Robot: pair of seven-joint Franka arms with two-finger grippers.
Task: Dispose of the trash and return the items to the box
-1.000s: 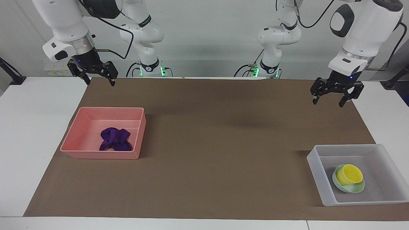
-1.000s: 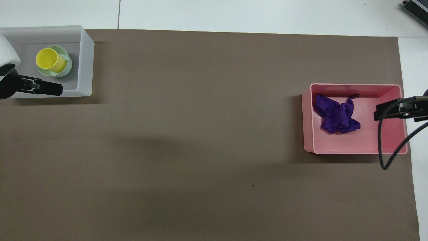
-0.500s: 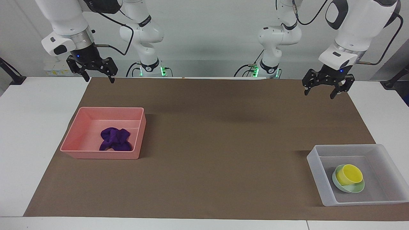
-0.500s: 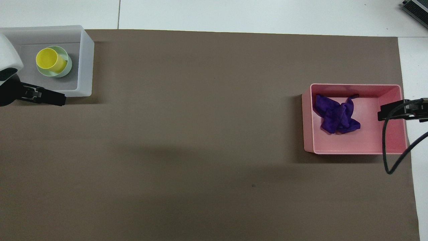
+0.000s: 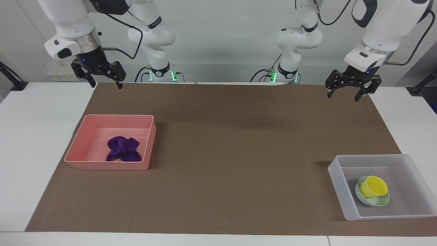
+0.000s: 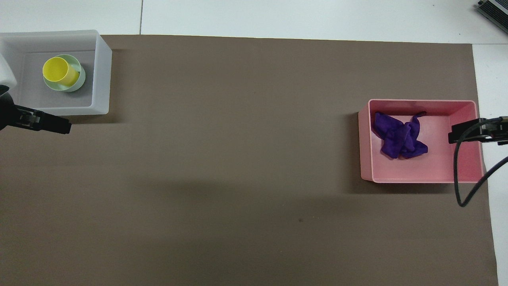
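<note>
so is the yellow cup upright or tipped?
Tipped. The yellow cup leans in the green bowl, its mouth angled sideways, inside the clear box.

Two trays sit on one brown mat (image 5: 239, 153): one pink tray (image 5: 85, 155) and one translucent whitish box (image 5: 336, 177). One purple cloth (image 5: 123, 149), one yellow cup (image 5: 374, 187), one mint-green bowl (image 5: 375, 202). Two arms, each with one pincer. No sticker can be seen on the box floor.
</note>
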